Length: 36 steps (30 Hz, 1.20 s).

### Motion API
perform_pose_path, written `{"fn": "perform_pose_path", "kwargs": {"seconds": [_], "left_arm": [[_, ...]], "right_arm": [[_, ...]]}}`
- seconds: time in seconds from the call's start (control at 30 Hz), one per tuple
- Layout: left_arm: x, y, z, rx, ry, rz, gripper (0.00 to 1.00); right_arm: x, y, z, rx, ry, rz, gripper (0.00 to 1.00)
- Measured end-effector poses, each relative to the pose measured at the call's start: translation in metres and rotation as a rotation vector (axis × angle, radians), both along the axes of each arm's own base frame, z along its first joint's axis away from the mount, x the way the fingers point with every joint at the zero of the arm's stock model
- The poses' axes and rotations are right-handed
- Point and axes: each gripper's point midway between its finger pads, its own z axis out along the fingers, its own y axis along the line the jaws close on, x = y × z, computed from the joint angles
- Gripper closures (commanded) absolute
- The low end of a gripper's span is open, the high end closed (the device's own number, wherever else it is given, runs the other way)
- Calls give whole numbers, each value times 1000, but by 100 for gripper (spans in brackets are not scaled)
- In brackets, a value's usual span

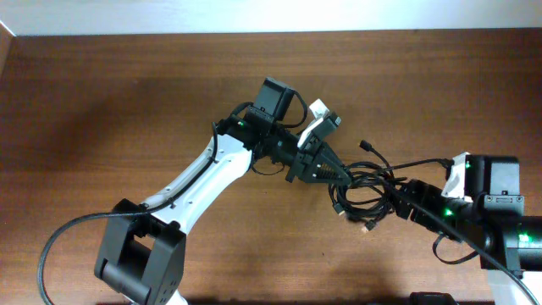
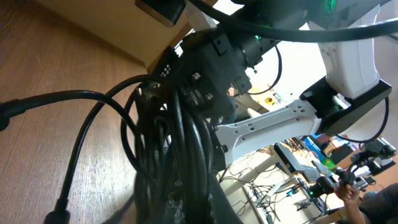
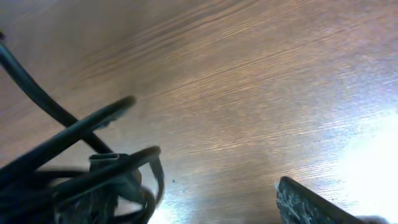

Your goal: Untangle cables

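**Left gripper clamping the cable bundle, right gripper standing open beside it**

In the overhead view the left arm (image 1: 199, 182) is rising from the 7 o'clock corner of the wooden table (image 1: 127, 102) and reaching toward 2 o'clock. The left gripper (image 1: 337, 174) is clenched, and its tip is meeting the 10 o'clock edge of the cables (image 1: 368, 188). The left wrist camera is showing several black cords running down together into the bottom of its picture, so the grip appears to be on the bundle.

The cables are hanging in tangled loops from the left gripper, above the table, just right of the table's centre, at about 4 o'clock from it, between the two grippers. One plug end (image 1: 364, 145) is sticking out at 12 o'clock of the bundle, another (image 1: 370, 227) at 6 o'clock, and one strand (image 1: 423, 163) is trailing off toward 2 o'clock.

The right gripper (image 1: 396, 196) is coming in from the 4 o'clock side of the table and touching the bundle's 3 o'clock edge. In the right wrist view its jaws are standing wide apart: one fingertip (image 3: 301, 200) is showing at 5 o'clock, well clear of the cords crossing at 8 o'clock.
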Motion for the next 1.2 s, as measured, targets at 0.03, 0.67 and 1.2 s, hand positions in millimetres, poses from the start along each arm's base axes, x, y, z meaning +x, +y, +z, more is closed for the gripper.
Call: {"fn": "perform_pose_path", "kwargs": {"seconds": [0.03, 0.67, 1.2], "left_arm": [[0, 0, 0, -1, 0, -1, 100], [4, 4, 0, 40, 78, 18, 100], [5, 4, -1, 47, 86, 21, 100]], "right_arm": [[0, -2, 0, -7, 2, -10, 18], [-9, -14, -6, -64, 50, -58, 18], [-16, -22, -10, -100, 83, -100, 16]]}}
